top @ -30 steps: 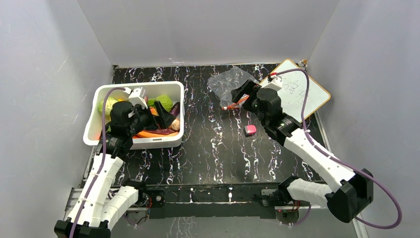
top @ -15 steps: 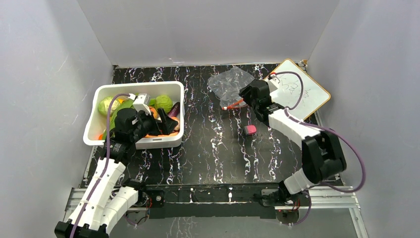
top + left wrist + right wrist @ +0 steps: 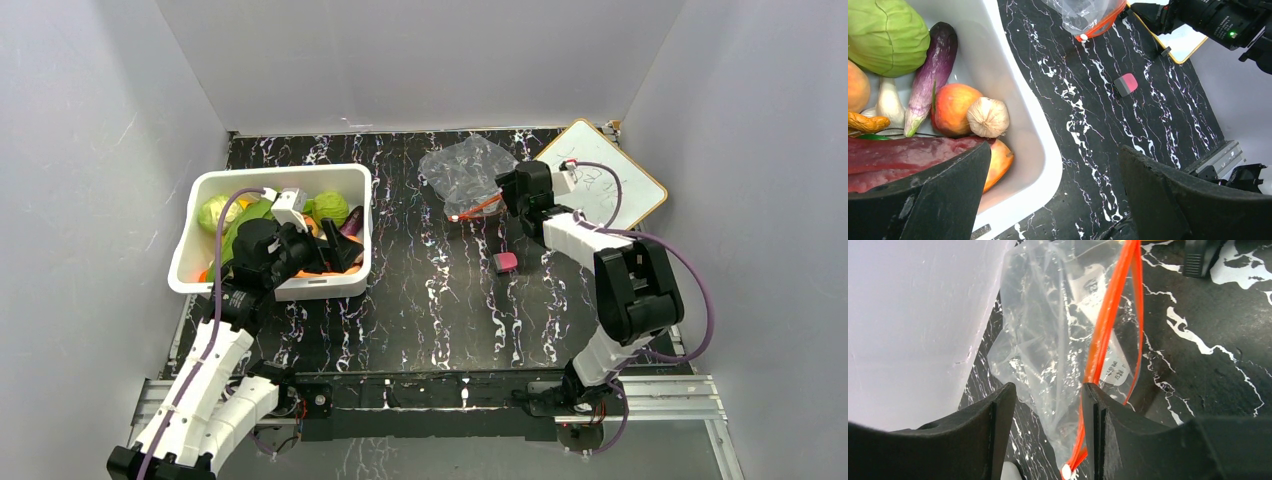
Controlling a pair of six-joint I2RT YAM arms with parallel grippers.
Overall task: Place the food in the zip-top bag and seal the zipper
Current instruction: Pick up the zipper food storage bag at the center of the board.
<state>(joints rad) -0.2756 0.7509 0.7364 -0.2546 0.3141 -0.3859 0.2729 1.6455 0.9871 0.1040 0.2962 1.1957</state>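
The food lies in the white bin (image 3: 270, 178): a green cabbage (image 3: 885, 37), a purple eggplant (image 3: 930, 70), a peach (image 3: 953, 107), a pale bulb (image 3: 988, 116) and a long dark red piece (image 3: 898, 160). My left gripper (image 3: 1053, 200) hangs open over the bin's near right corner, one finger over the food and one over the table, holding nothing. The clear zip-top bag (image 3: 462, 170) lies crumpled at the back. My right gripper (image 3: 1048, 440) sits at its mouth with the jaws partly apart. Bag film is in the gap, and the orange zipper (image 3: 1108, 325) runs beside the right finger (image 3: 1098, 425).
A small pink block (image 3: 506, 262) lies on the black marbled table in front of the bag. A whiteboard (image 3: 610, 185) leans at the back right corner. Grey walls close in the table on three sides.
The right arm has folded up and back while its gripper came down to the bag's mouth, and its jaws have narrowed. The left gripper has shifted slightly towards the bin's near right corner.
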